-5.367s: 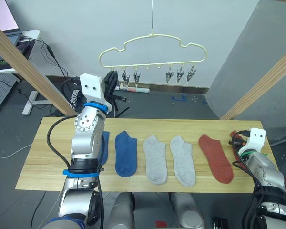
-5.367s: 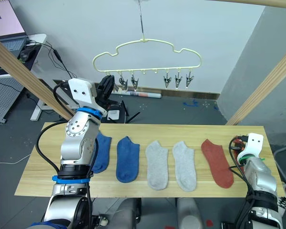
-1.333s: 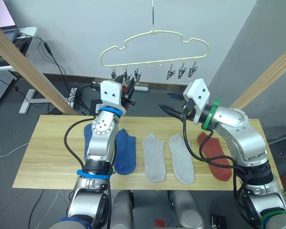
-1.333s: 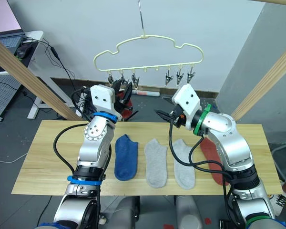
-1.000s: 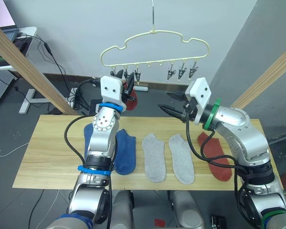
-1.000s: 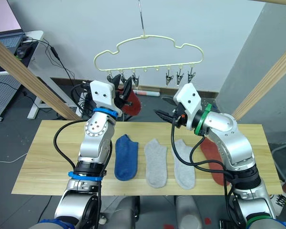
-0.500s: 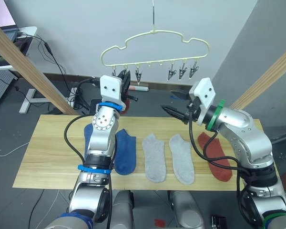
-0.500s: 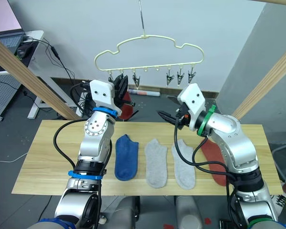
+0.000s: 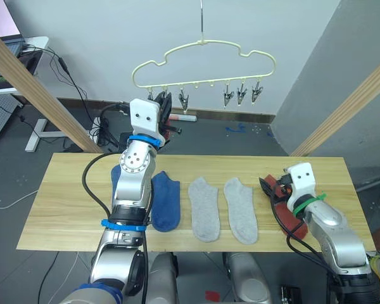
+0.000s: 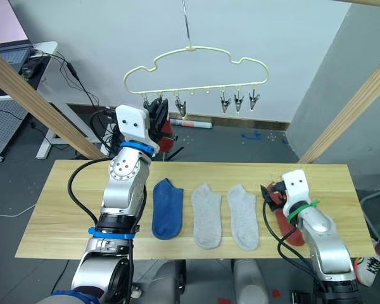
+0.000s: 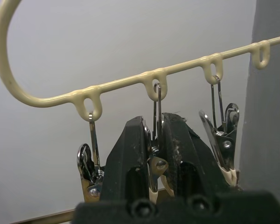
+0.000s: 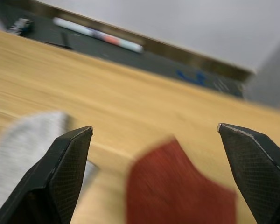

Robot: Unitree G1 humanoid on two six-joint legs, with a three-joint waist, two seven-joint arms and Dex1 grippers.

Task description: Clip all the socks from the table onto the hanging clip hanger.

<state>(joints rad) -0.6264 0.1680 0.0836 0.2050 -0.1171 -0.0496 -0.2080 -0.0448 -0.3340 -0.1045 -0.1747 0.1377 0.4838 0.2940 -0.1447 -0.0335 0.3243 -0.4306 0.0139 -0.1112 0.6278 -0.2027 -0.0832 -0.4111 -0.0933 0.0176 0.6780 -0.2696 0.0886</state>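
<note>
Setting: probably a robotics lab or test room. Indicators: bare grey floor (image 9: 240, 136), loose cables (image 9: 73, 82), white desk (image 9: 25, 47) with a screen, timber frame beams (image 9: 35, 95).

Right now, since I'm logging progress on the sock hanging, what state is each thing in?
Left gripper: shut on clip of the clip hanger.
Right gripper: open, over a rust red sock.
That sock: flat on the table, unclipped.
Blue socks: flat, unclipped.
Grey socks: flat, unclipped.
Other red sock: up beside the left gripper; clipped or not, cannot tell.
</note>
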